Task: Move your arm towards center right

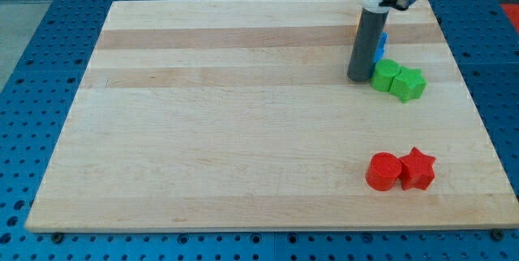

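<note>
No writing or brand mark can be read anywhere on the blocks or the board. The dark rod [366,42] stands upright, its long axis running straight down from the arm at the far right, and my tip [360,79] rests on the wooden bench [227,115] in the far right part of the board. There is no pincer on this arm (only the bare rod), so nothing spreads, presses together or pinches. Just to the right of my tip, touching or nearly touching the rod, sits a green block [386,75] of rounded, many-sided shape, and pressed against its right side is a second green block [409,84], star-like in outline. Behind the rod, on its far right side, a blue block [380,47] peeks out, its shape mostly hidden, and a sliver of an orange block [358,21] shows at the rod's left edge, farther back. Well apart from these, near the right front of the board, a red cylinder [383,171] touches a red star [418,169] on its right.
</note>
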